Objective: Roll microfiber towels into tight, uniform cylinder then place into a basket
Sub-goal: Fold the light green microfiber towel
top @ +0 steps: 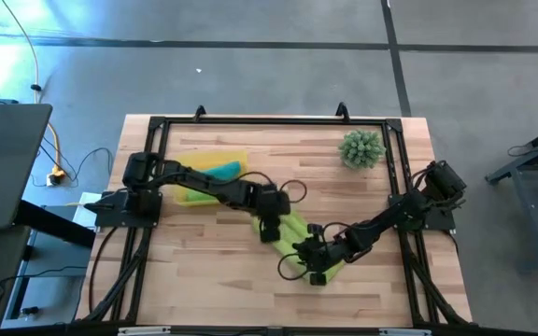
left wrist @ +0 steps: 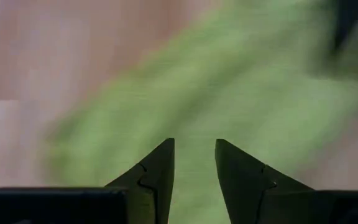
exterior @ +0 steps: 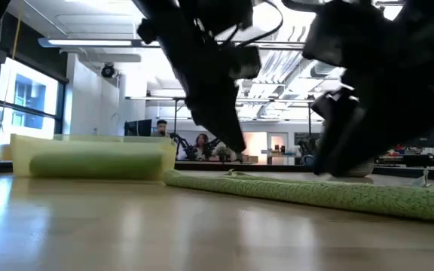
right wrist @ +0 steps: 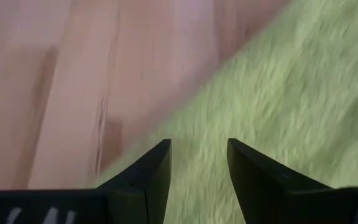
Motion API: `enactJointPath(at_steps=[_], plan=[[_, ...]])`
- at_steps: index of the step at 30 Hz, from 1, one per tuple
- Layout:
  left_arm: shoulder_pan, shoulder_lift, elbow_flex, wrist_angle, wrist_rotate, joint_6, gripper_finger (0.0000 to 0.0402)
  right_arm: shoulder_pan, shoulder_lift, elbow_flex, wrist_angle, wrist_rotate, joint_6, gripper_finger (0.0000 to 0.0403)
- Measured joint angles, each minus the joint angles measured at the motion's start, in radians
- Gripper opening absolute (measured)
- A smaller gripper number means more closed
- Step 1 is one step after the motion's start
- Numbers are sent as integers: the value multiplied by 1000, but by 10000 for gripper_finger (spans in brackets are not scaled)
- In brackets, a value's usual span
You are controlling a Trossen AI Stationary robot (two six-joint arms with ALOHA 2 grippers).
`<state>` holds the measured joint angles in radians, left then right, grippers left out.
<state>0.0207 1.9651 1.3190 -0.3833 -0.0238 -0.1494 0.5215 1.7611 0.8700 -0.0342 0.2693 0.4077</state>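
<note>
A lime green towel point(top: 290, 264) lies spread flat on the wooden table, right of the middle; it shows as a low strip in the low view point(exterior: 292, 190). My left gripper point(top: 271, 231) is open and points down over the towel's far left part point(left wrist: 229, 81). My right gripper point(top: 308, 254) is open and points down over the towel's near part, close to one edge point(right wrist: 291, 81). The yellow basket point(top: 190, 161) stands at the far left. It holds a teal towel point(top: 224, 171) and a rolled lime green towel point(exterior: 96, 163). My left gripper stands with parted fingers point(left wrist: 160, 162) pointing down, a little above the towel's surface; the tips do not touch it. My right gripper stands likewise, its fingers point(right wrist: 154, 165) over the towel just inside its edge; I cannot tell whether they touch it.
A spiky green ball-shaped plant point(top: 361, 148) stands at the table's far right. A black frame point(top: 250, 119) runs around the table top. Bare wood lies along the near edge point(top: 213, 289). People sit in the room beyond the table point(exterior: 202, 143).
</note>
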Motion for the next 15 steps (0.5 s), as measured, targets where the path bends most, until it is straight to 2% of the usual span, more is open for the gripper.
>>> enactJointPath(at_steps=[3,5,11,15], plan=[[-47,-1,0,5,119,-71,106,0,-7,0,-60,-38,11,149],[-86,2,0,13,130,-105,106,0,-17,0,-91,-80,15,149],[-176,26,1,16,9,-93,106,1,-22,0,-125,-202,14,149],[-188,34,1,16,-29,-69,106,8,-22,0,-138,-225,43,149]])
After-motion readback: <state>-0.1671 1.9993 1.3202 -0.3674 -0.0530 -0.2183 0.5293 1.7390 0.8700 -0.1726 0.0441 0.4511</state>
